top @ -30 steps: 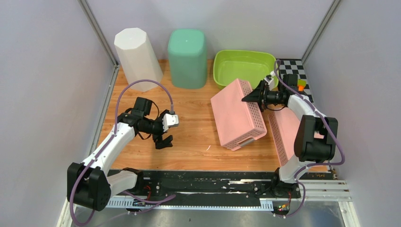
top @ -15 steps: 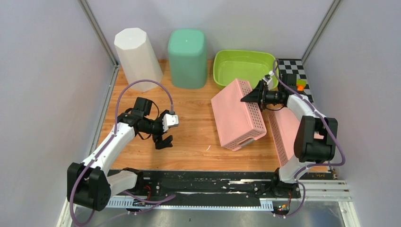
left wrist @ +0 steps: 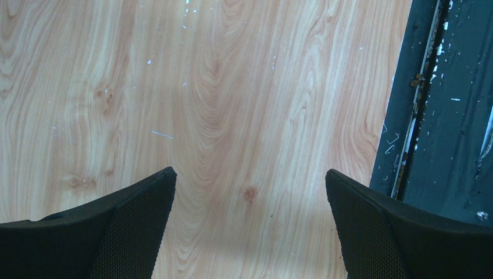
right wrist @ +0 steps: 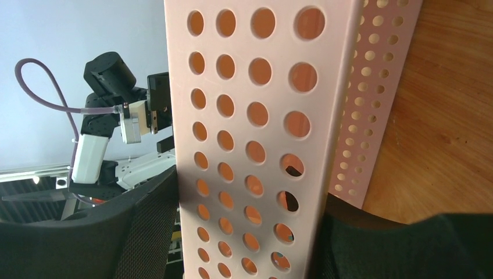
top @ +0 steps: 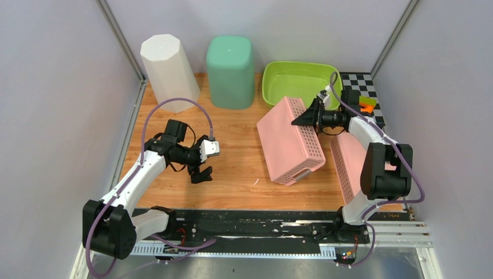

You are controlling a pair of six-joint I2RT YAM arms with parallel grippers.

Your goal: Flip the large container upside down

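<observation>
The large container (top: 288, 142) is a pink perforated basket, tilted on the wood table with its solid base facing up and to the left. My right gripper (top: 302, 119) is shut on its upper right side wall. In the right wrist view that holed wall (right wrist: 256, 116) fills the gap between the two black fingers (right wrist: 139, 232), and the right gripper (right wrist: 250, 232) presses it from both sides. My left gripper (top: 200, 174) hangs open over bare wood at the left. The left wrist view shows the left gripper (left wrist: 250, 192) with nothing between its fingers.
A second pink perforated basket (top: 349, 160) lies under the right arm. A lime green tub (top: 296, 81), an upside-down teal bin (top: 230, 72) and a white bin (top: 168, 72) stand along the back. A checkerboard (top: 363, 87) is at the back right corner.
My right gripper has shifted slightly left and toward the back with the container's wall, tipping the basket a little further. Its jaws have narrowed slightly. The left arm has not moved.
</observation>
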